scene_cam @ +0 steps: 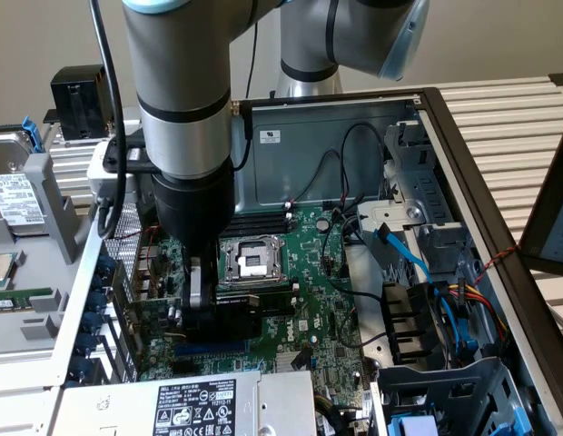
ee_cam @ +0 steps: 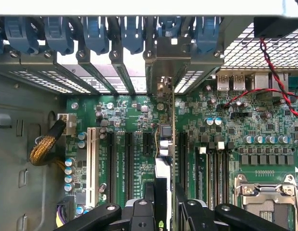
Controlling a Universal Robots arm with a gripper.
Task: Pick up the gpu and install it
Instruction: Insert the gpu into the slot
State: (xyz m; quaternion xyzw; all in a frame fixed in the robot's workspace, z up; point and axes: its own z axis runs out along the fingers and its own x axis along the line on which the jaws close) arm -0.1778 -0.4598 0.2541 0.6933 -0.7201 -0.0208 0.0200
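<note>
The gpu (ee_cam: 173, 159) stands on edge inside the open computer case (scene_cam: 463, 182). It is low over the motherboard (ee_cam: 130, 115) and clamped in the gripper (ee_cam: 166, 211), whose jaws are partly closed, one finger on each face of the card. Gripping it across the faces leaves the bottom connector edge free and the card vertical, which is how it has to enter a slot.

In the wrist view the card is seen edge-on, running from the gripper toward the rear wall of the case. Its silver end bracket (ee_cam: 166, 62) lines up with one of the rear openings, under the row of blue retaining clips (ee_cam: 96, 33). This alignment matters because the bracket must fit that opening as the connector meets the board.

Empty expansion slots (ee_cam: 128, 154) lie just beside the card and parallel to it. In the exterior view the gripper (scene_cam: 209, 304) hangs close to the board, near the CPU socket (scene_cam: 250, 262). I judge this to be the seating stage, though I cannot tell whether the connector is fully home.
</note>
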